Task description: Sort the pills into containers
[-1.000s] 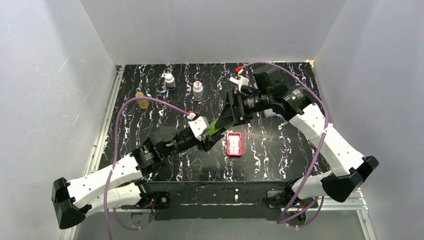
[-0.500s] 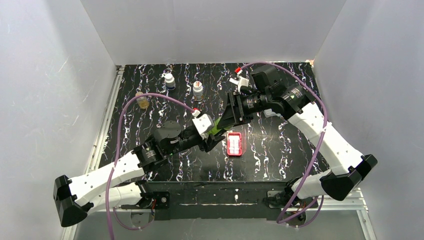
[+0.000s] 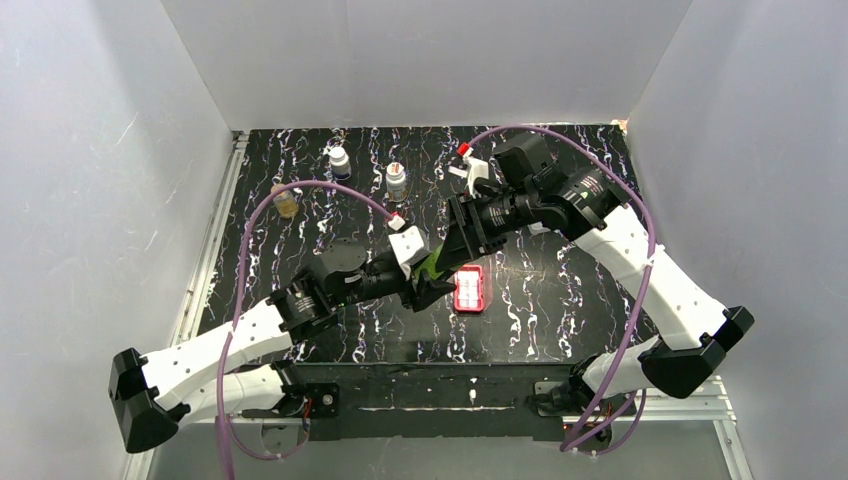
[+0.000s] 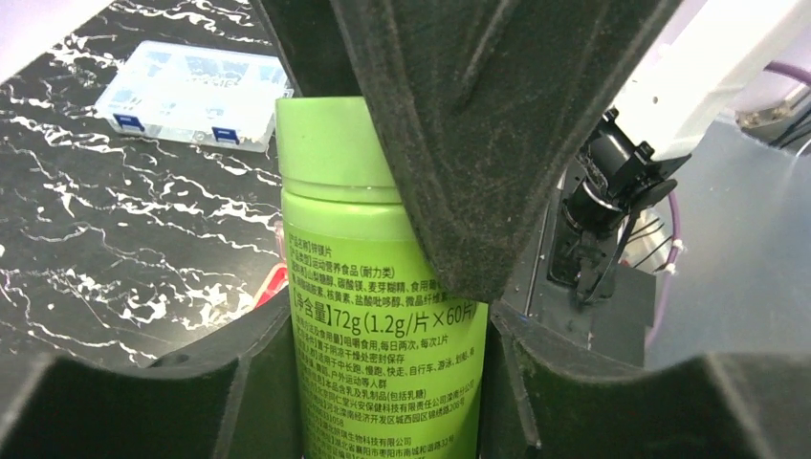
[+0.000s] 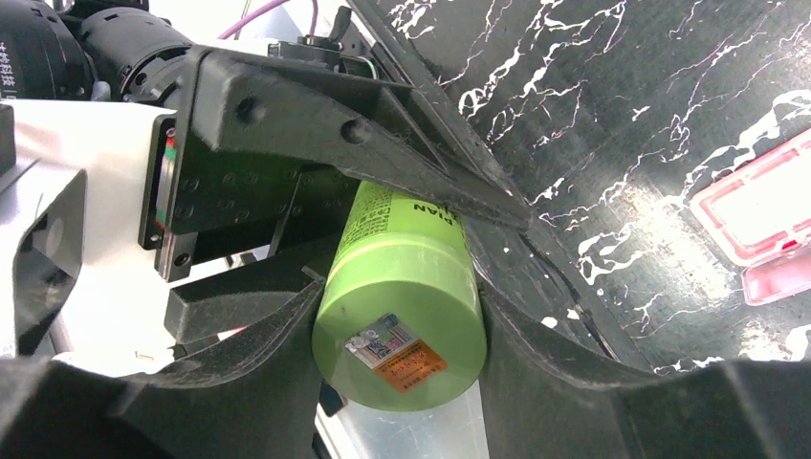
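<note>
1. Where the two arms meet at mid-frame in the overhead view, a green pill bottle (image 3: 437,260) hangs tilted between them above the black marbled table (image 3: 560,300).
2. The left gripper (image 3: 425,283) clamps its labelled body.
3. The right gripper (image 3: 458,250) is closed on its cap end.
4. The red pill case (image 3: 469,288) lies flat just right of them, whitish compartments showing.

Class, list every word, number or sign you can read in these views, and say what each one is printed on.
"72g(1.2g/片×60片)", after "净含量": label of the green plastic pill bottle.
"IAN": end of a larger word on the same bottle's side, right wrist view.
Other small Chinese lines on the label: too small to read.
Orange sticker on the bottle's end: blurred.
</note>
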You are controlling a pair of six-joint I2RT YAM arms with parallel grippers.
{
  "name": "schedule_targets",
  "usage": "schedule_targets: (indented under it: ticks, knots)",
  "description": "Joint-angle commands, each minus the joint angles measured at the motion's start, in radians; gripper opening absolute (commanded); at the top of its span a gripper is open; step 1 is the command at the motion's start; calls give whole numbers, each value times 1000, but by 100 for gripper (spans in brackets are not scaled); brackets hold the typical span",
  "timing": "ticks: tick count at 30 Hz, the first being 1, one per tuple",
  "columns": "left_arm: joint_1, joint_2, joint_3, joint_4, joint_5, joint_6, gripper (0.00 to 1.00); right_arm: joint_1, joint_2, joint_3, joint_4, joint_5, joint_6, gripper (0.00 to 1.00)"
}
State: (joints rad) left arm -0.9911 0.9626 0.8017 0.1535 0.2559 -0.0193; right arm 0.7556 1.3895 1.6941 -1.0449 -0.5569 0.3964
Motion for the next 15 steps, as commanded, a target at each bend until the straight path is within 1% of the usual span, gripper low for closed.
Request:
schedule_targets:
  ticks: [1,2,3,6,7,8,9,12,15]
  knots:
    - [15,1,21,43,95,-64,20,13,-6,58,3,28,-71,10]
    - [16,6,23,40,97,-65,6,13,-6,59,3,28,-73,15]
    - [17,12,25,36,97,-64,1,12,-6,60,4,30,-72,26]
    - [17,20,13,51,62,-48,0,12,-14,57,18,64,-43,71]
    - [17,19,7,55,34,-33,0,10,-16,57,17,88,-29,79]
    - [17,16,1,56,-4,-16,0,4,-16,58,14,109,-12,82]
    - [16,12,-6,59,-44,2,0,-7,-13,57,12,113,7,83]
    - [13,-8,-40,85,-134,72,0,-45,-13,36,31,68,64,84]
    - [8,-28,-60,97,-184,124,0,-63,-13,25,51,33,101,83]
